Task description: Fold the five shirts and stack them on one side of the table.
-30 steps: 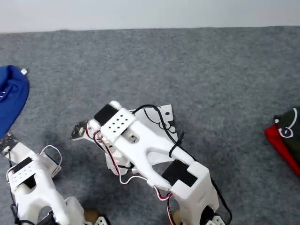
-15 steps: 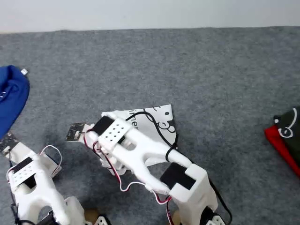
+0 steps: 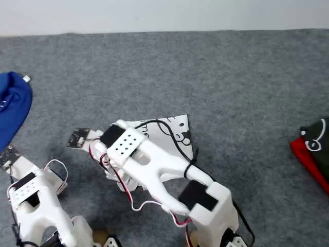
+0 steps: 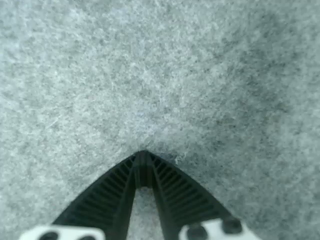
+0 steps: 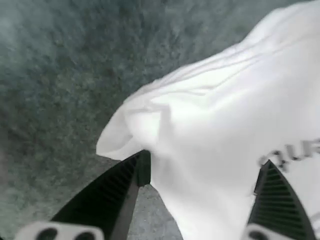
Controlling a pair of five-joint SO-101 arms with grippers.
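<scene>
A white shirt (image 3: 172, 128) with a black cartoon print lies folded flat on the grey carpet near the table's middle, partly under my right arm (image 3: 149, 162). In the right wrist view my right gripper (image 5: 200, 177) is open, low over the carpet, with a rumpled edge of the white shirt (image 5: 215, 115) between its fingers. A blue shirt (image 3: 13, 105) lies at the far left edge. My left gripper (image 4: 143, 156) is shut with nothing in it, close above bare carpet. The left arm (image 3: 31, 195) stands at the front left.
A red shirt (image 3: 308, 157) with a dark one (image 3: 320, 135) on it lies at the right edge. The grey carpet (image 3: 231, 72) covers the table up to the white wall at the back.
My right arm has swung left and dipped toward the shirt's near-left edge, so more of the white shirt's far side shows. The left arm has not moved.
</scene>
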